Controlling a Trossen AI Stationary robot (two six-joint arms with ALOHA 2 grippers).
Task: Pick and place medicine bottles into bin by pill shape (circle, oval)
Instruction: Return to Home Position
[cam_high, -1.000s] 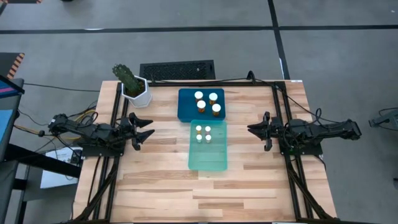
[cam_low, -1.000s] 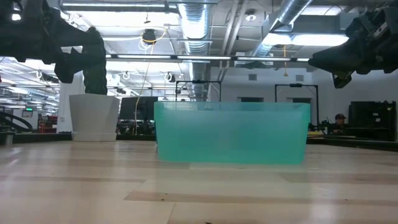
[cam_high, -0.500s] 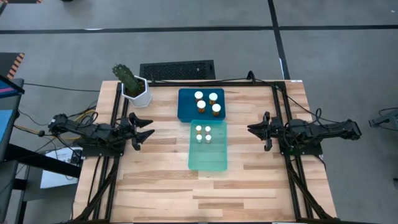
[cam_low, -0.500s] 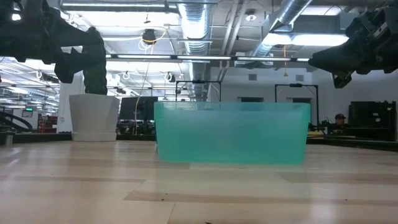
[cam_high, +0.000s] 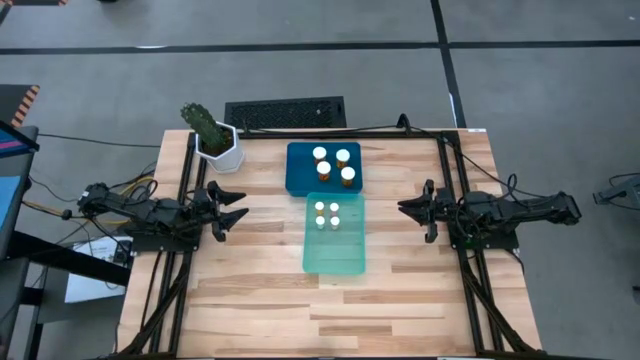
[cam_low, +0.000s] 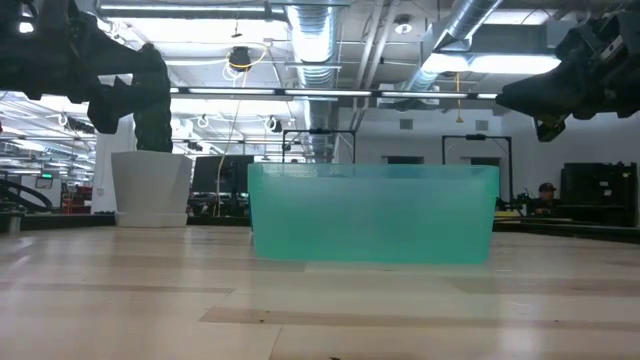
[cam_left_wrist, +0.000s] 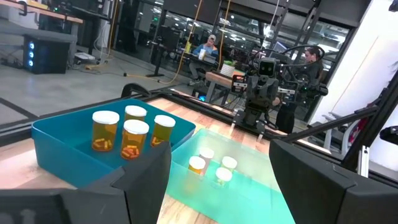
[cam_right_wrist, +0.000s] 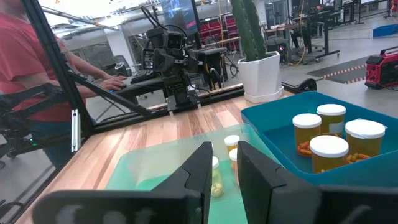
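Several wider amber bottles with white caps stand upright in the blue bin; they also show in the left wrist view and the right wrist view. Several slimmer bottles stand in the far end of the teal bin. My left gripper hovers wide open and empty at the table's left side. My right gripper hovers empty at the right side, its fingers a narrow gap apart.
A white pot with a cactus stands at the far left corner of the table. A dark keyboard-like grille lies beyond the far edge. A person in a red shirt stands beyond the table's left side.
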